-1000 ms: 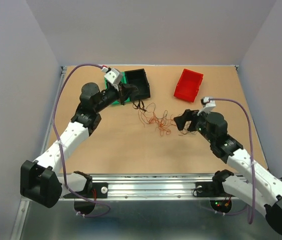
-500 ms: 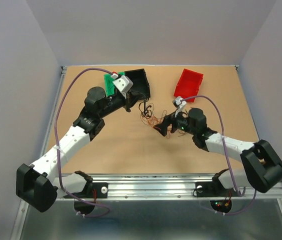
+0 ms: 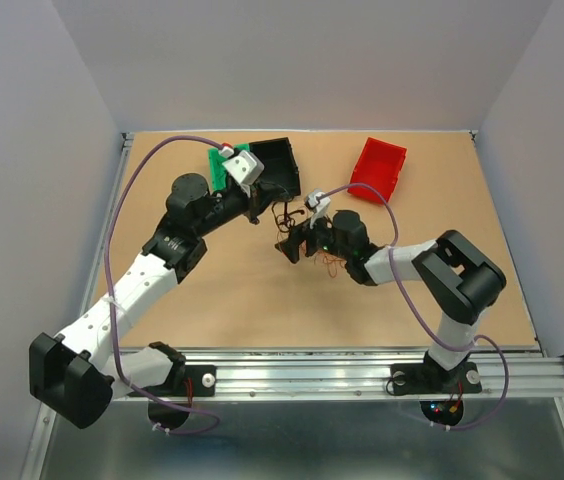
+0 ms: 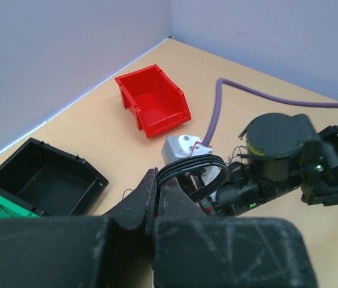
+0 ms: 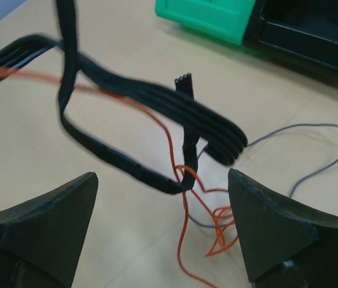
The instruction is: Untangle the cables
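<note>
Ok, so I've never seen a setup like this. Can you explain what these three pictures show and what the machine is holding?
These are two robot arms, the left arm and the right arm, bolted to the near edge of a table. One picture looks down from above and behind them. The other two come from a small camera on each wrist, so each shows its own pincer up close.

On the table are a red bin, a black bin, a green bin and a small tangle of thin cables.

The left pincer is shut on a black ribbon cable. The right pincer is open and grips nothing. Its fingers stand on either side of that ribbon and an orange wire. A grey wire lies beside them.
</note>
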{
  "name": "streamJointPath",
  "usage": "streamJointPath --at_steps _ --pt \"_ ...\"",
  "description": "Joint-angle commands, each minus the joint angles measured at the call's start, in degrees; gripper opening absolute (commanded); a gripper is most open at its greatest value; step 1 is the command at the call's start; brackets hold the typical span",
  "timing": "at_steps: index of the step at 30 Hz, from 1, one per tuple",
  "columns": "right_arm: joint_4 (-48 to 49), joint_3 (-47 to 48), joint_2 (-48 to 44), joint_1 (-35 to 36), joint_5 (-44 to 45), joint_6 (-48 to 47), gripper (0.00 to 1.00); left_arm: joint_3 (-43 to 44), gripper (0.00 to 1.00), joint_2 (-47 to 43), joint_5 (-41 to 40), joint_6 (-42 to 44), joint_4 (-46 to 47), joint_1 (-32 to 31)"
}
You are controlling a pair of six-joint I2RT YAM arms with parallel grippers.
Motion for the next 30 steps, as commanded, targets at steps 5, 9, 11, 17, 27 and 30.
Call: streamJointPath --at_steps 5,9,11,17,27,30 --pt "4.9 5.3 4.9 0.8 8.6 0.8 0.36 3.2 0.00 -2.4 -1.1 0.9 2.0 -0.3" --pt "5.1 2.9 2.7 0.9 10.0 1.5 0.10 5.4 0.00 -3.2 -7.5 1.4 -0.5 -0.2" --pt "5.2 0.7 1.2 0.9 11.9 1.8 0.04 7.1 0.00 -4.2 -14.1 1.0 -1.9 0.9" --pt "5.2 -2.2 -0.9 -1.0 21.6 6.3 0.01 -0.5 0.00 -11.2 -28.2 -6.8 5.8 8.2" --pt "4.1 -10.2 -4.6 -16.4 24.5 26.5 0.01 -3.1 0.00 -12.8 -35.0 -12.0 8.2 13.3" --pt "3.8 -10.4 -4.4 -17.4 23.4 27.2 0.01 -3.9 0.00 -13.7 -35.1 -12.1 9.2 13.8"
